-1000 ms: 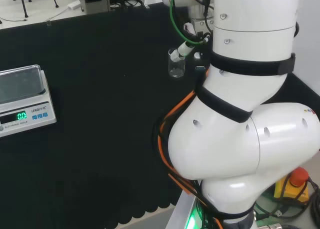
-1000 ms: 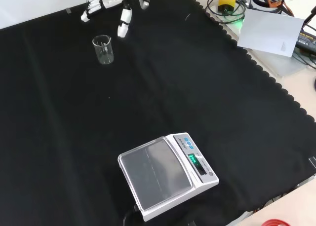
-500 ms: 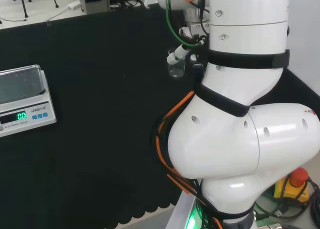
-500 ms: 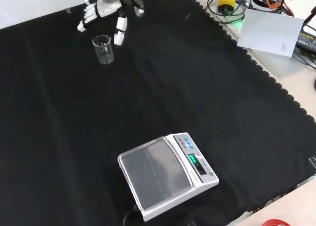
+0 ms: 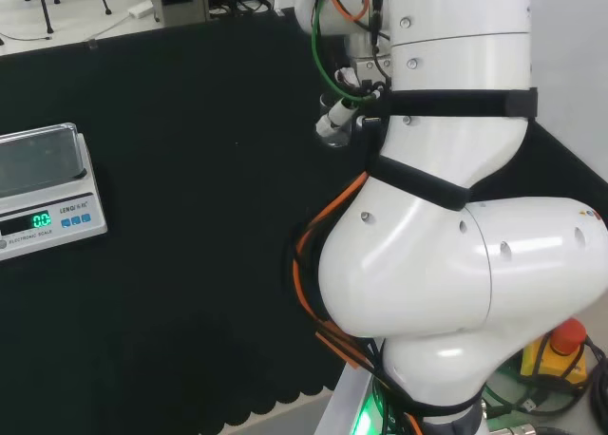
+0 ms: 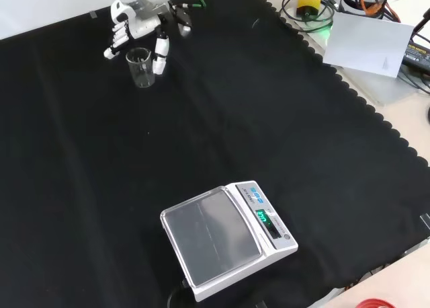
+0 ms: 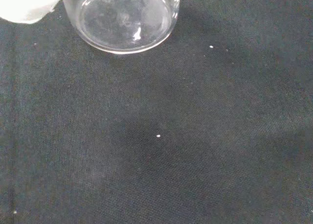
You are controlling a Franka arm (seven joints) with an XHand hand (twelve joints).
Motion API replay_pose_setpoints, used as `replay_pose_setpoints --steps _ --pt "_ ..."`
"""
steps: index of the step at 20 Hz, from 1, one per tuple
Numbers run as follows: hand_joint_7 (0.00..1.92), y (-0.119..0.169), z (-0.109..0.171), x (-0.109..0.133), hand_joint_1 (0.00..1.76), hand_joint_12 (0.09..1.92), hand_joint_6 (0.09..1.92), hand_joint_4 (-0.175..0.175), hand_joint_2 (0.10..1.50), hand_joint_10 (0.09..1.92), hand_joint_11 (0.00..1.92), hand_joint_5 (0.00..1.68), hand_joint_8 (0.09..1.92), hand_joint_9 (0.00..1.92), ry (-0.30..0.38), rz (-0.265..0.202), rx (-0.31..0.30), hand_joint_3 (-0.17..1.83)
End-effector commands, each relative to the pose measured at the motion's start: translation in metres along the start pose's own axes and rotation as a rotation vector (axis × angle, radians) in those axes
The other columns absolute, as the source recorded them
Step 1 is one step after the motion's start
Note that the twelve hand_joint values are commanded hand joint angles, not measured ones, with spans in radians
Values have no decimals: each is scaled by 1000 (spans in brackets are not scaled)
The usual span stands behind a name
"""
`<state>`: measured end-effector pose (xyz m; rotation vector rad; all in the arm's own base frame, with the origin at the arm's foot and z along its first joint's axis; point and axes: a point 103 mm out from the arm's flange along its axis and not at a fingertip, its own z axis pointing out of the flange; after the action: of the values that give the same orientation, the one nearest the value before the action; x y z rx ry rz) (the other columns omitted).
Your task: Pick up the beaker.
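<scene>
Hand (image 6: 138,27) reaching down at upper left of front view, fingers spread wide and straddling the beaker (image 6: 140,67), not closed on it, beaker upright on black cloth (image 6: 269,120), scale (image 6: 225,237) way lower down

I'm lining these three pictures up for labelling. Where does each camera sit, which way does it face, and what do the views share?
Head view: behind and above the arm's base, looking over the white arm links at the cloth; scale at left.
Front view: opposite the arm, looking down; the hand enters from the top, fingers either side of the beaker.
Wrist view: past the palm, straight down into the beaker.
Shared: head and front views both show the scale.
</scene>
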<state>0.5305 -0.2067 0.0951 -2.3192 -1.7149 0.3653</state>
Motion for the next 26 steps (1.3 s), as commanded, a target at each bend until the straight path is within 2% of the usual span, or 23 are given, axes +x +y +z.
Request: replay_pose_setpoints --steps 1,2,3,5,6,8,12,16,20,26 --pt "386 5 5 5 763 1570 92 66 719 822 45 307 783 421 39 24 -99 130" --pt "465 6 5 6 779 1566 114 64 736 795 80 352 804 491 45 27 -110 146" --pt "590 8 5 10 785 1552 283 74 767 752 149 445 839 604 53 37 -153 175" --pt "767 11 5 13 790 1497 665 91 808 692 285 536 907 779 59 43 -178 225" --pt "814 12 6 14 793 1483 790 98 815 677 327 555 935 832 60 46 -186 244" --pt "892 14 6 18 802 1464 907 118 822 668 392 630 976 899 58 45 -197 272" --pt "1024 14 4 20 839 1426 888 155 824 653 480 830 988 990 56 44 -197 337" --pt "1046 11 -1 21 848 1421 885 155 824 651 490 846 983 1007 54 37 -198 351" --pt "1059 6 -18 27 852 1413 881 155 816 642 497 849 970 1018 51 23 -212 371" --pt "1066 1 -52 62 855 1411 881 153 812 641 503 849 969 1025 62 -44 -232 380"
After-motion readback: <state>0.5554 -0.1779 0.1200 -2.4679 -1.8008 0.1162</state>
